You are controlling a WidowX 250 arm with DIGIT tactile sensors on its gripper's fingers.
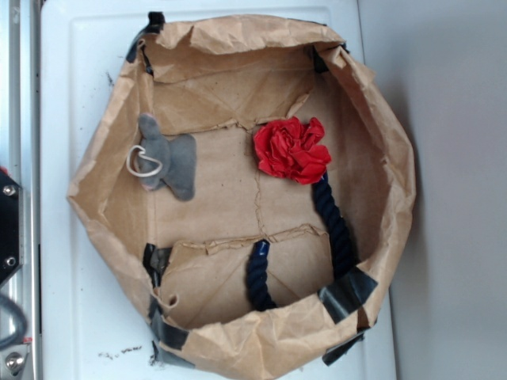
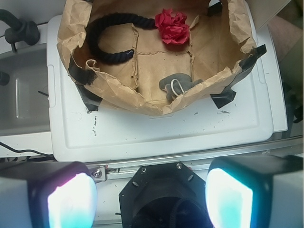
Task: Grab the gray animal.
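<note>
The gray animal (image 1: 168,161) lies flat on the floor of a crumpled brown paper tray (image 1: 380,142) patched with dark tape, near its left wall in the exterior view, with a cream loop on its side. A red flower (image 1: 291,149) sits well apart from it across the tray, touching one end of a dark navy rope (image 1: 337,229) that curves along the far wall. In the wrist view the gripper (image 2: 151,197) hangs back over the edge of the white worktop (image 2: 156,133), outside the tray, its jaws spread wide and holding nothing.
</note>
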